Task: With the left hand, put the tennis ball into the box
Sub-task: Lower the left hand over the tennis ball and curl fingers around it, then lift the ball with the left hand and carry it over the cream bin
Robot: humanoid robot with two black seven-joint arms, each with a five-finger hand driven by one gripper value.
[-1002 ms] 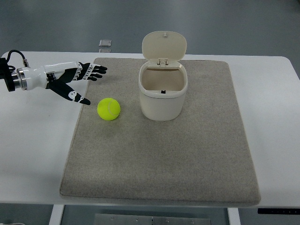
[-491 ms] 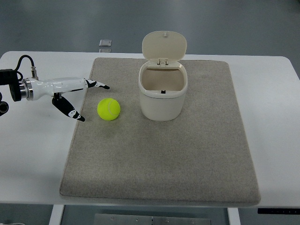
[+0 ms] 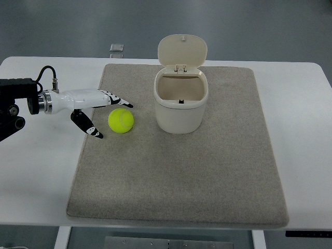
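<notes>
Here the left hand (image 3: 101, 111), fingers spread, flanks the tennis ball (image 3: 121, 120) beside the open-lidded box (image 3: 180, 106).

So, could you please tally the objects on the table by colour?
Yellow-green: 1, the tennis ball
Cream: 1, the box with its lid open
Grey-beige: 1, the mat
Total: 3

The left arm (image 3: 18, 104) is running off the picture's left edge, so its upper part is going unseen. A small grey object (image 3: 117, 48) beyond the mat is showing too small to identify (the box (image 3: 179, 104) is hiding its own floor).
</notes>
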